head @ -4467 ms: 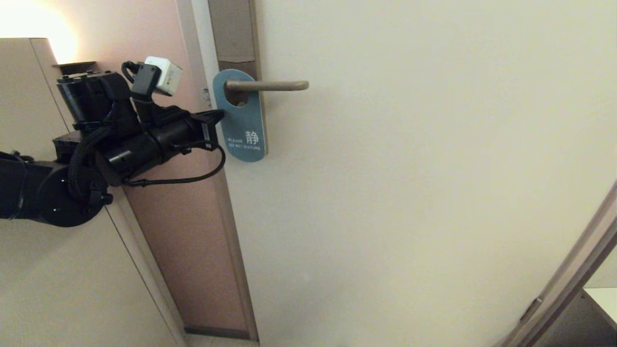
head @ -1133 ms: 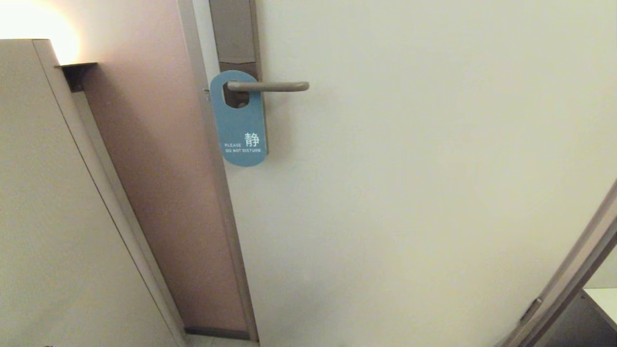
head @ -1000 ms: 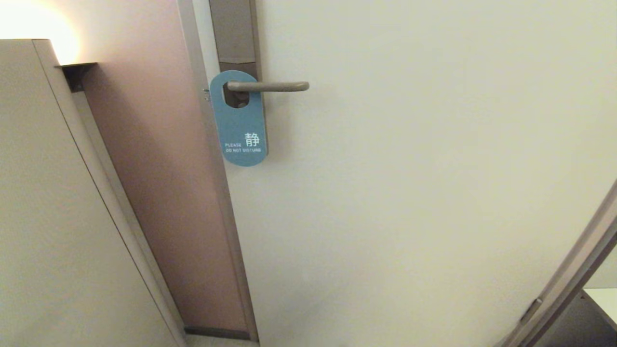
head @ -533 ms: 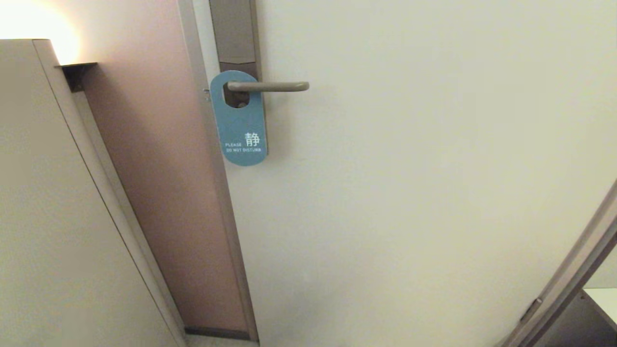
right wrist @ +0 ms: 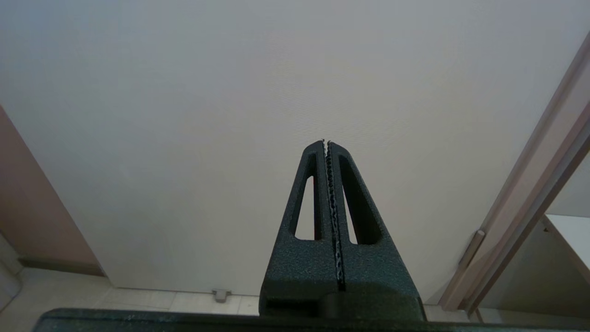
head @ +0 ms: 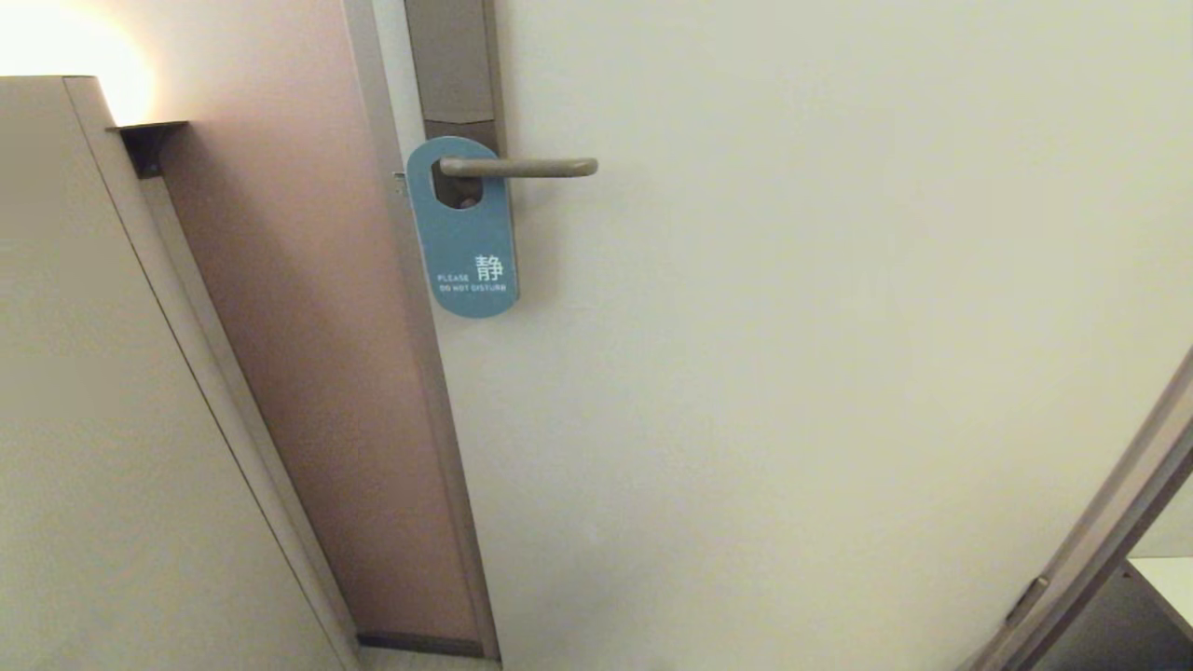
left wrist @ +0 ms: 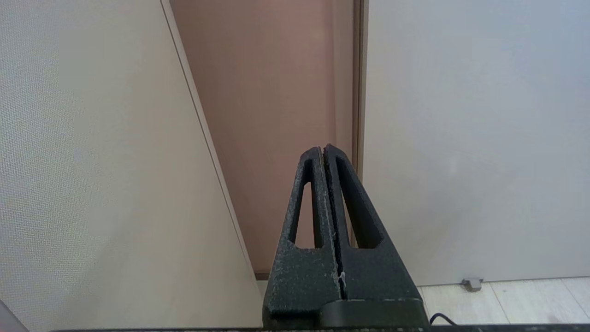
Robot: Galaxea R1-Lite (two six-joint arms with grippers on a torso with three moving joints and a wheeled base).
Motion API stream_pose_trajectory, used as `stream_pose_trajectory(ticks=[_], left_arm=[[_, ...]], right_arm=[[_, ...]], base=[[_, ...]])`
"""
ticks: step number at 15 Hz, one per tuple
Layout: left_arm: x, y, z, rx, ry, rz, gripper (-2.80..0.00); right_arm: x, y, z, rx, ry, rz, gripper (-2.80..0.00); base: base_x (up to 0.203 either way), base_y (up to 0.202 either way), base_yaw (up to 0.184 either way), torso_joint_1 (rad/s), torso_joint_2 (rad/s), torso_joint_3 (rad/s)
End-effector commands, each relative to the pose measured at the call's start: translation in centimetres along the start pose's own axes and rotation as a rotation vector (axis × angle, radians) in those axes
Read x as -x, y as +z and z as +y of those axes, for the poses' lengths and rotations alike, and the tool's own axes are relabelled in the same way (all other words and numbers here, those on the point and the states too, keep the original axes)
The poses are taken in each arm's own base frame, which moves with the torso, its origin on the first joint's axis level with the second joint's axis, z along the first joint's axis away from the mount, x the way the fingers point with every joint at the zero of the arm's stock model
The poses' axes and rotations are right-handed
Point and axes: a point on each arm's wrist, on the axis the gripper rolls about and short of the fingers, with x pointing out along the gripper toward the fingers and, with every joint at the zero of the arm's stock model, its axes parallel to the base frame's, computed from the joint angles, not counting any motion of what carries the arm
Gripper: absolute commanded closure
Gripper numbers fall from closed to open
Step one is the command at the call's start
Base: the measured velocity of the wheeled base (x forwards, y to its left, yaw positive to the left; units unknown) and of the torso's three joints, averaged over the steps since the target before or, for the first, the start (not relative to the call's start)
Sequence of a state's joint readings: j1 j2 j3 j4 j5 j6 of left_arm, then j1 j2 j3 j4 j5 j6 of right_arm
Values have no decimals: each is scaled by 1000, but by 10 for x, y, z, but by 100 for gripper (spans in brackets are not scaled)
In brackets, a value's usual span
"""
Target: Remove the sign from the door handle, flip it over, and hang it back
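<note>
One readable text, on the sign [head: 463, 228]

Its teal-blue face carries a large white Chinese character, 静, low on the right; beside and under it, in small white capitals, "PLEASE DO NOT DISTURB" on two lines; nothing else legible in any view.

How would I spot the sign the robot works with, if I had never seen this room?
Find the pale door, then the bronze-grey door handle near its left edge. The sign hangs from it by a hole: the only blue thing there, round-ended, with white "PLEASE DO NOT DISTURB" lettering.
</note>
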State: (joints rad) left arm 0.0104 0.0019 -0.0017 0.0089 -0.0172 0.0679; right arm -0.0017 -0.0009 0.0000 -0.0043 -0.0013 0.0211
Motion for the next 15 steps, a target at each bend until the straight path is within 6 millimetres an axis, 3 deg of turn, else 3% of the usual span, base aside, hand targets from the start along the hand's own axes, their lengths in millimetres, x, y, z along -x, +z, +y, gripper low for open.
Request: stream_pose_trajectory(ticks=[1, 15], left_arm=[[0, 0, 0, -1, 1, 0, 0], [0, 0, 0, 7, 1, 0, 0]], right_arm=[[0, 0, 0, 0, -1, 0, 0], [0, 0, 0, 0, 0, 1, 0]], base=[[0, 0, 0, 0, 0, 0], [0, 0, 0, 0, 0, 0]])
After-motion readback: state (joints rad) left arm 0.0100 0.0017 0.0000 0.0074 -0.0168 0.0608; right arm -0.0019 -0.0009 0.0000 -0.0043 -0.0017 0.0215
